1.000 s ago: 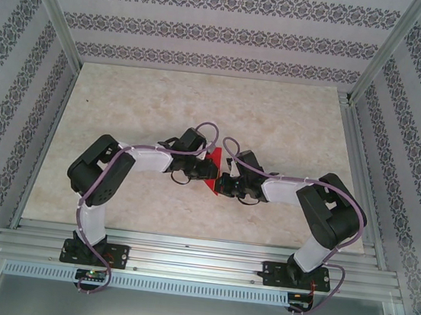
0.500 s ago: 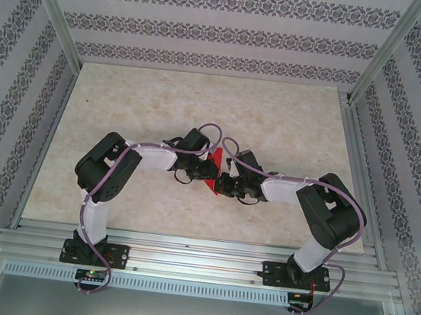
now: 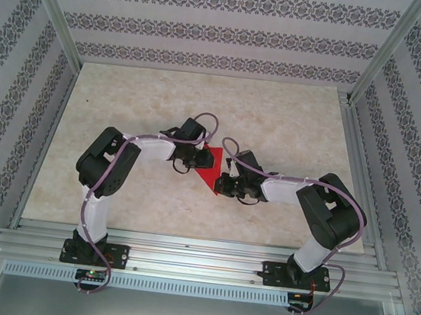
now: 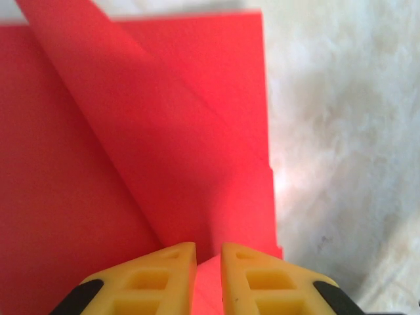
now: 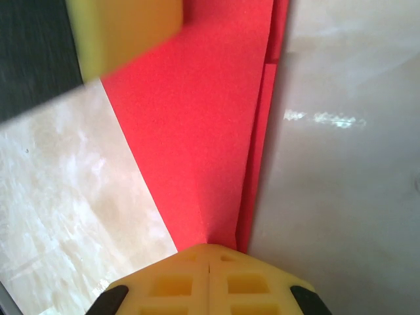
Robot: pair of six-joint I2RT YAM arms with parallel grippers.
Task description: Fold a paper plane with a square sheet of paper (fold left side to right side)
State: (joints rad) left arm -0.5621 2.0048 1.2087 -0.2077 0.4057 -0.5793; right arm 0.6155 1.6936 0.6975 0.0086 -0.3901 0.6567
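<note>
Reaching inward, elbows bent, L gripper [image 4: 209, 252] part open over folded red paper [image 3: 207, 171], R gripper clamped on it.

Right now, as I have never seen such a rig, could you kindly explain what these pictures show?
These are two robot arms bolted at the near edge of a pale table. One picture looks down from above and behind them; the other two come from a camera on each wrist, so the yellow fingers there are that arm's own. Between the arms lies a red sheet of paper, already folded diagonally. The right gripper is shut on its narrow end; the left gripper is sliding over the folded paper, fingers nearly together.
</note>
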